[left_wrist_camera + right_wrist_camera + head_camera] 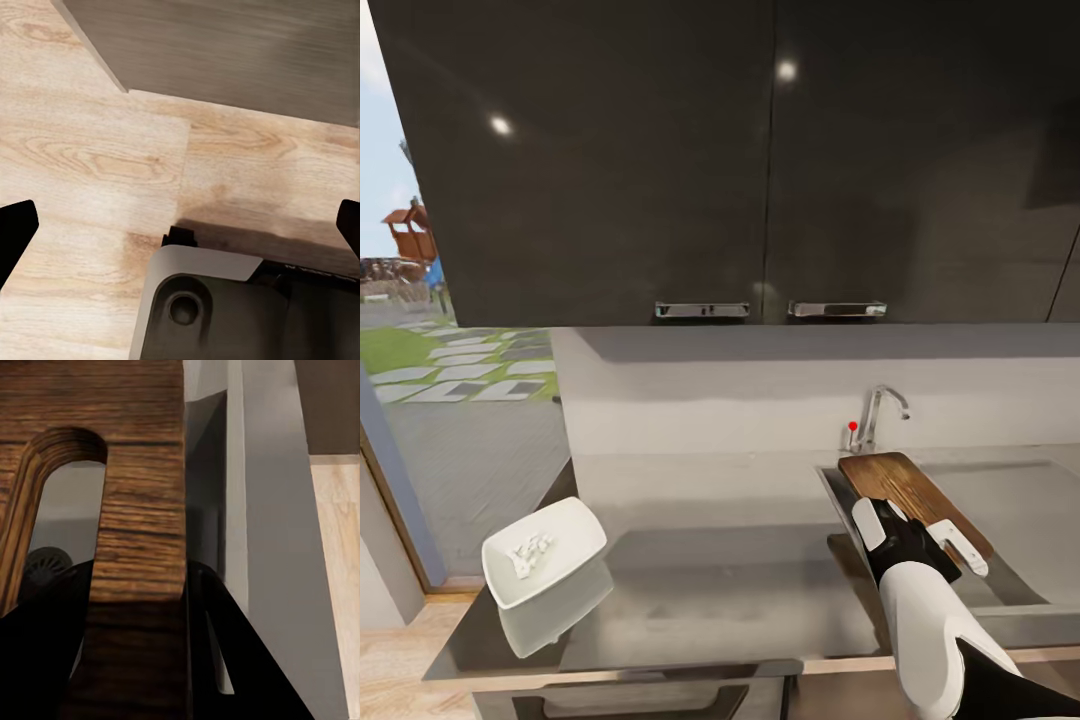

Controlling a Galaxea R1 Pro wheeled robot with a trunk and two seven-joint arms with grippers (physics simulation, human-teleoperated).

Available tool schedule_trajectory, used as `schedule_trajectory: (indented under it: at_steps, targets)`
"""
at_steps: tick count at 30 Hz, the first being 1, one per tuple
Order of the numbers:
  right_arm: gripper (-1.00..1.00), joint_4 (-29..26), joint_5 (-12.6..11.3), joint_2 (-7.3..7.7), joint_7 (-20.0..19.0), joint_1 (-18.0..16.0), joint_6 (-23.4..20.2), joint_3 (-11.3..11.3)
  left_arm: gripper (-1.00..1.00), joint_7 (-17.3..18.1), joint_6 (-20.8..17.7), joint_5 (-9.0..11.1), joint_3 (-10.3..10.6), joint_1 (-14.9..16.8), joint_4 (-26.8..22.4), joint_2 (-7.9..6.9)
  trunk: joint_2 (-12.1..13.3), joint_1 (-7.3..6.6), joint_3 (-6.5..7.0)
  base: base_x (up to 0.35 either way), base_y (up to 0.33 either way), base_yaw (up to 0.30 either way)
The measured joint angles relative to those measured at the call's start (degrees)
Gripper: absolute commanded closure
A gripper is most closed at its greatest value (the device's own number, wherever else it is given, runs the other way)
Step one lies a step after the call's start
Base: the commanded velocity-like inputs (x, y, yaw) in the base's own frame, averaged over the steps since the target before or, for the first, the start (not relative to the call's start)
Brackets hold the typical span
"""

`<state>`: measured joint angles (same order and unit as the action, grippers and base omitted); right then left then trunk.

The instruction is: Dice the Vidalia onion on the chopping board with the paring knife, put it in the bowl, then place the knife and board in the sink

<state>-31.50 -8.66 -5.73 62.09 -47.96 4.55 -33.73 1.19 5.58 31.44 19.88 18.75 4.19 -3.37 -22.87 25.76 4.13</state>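
Wooden chopping board [905, 492], clamped in the right gripper [920, 535], tilts over the sink [1020, 500]; lower gently, then release.

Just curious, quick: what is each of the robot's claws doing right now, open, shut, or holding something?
Left gripper: open, holding nothing, over the wooden floor.
Right gripper: shut on the chopping board, over the sink.

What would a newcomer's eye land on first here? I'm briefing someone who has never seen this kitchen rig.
Probably the brown chopping board, held by the right gripper at its near end and slanting over the sink below the chrome tap. Next, the white bowl of diced onion at the countertop's near left corner. Dark wall cabinets loom above.
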Motion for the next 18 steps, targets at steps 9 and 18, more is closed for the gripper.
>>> schedule_trajectory:
  at_steps: [9,18]
  targets:
    - [1.00,0.24,-0.06,0.19,0.08,0.00,-0.08,-0.23,-1.00,0.02,0.00,0.00,0.01,0.00,0.00,0.01,0.00,0.00,-0.63,0.002,0.000,0.000]
    - [1.00,0.58,-0.03,0.55,0.08,0.00,-0.08,-0.35,-1.00,0.03,0.00,0.00,0.03,0.00,0.00,0.00,0.01,0.01,-1.46,0.000,0.000,0.000]
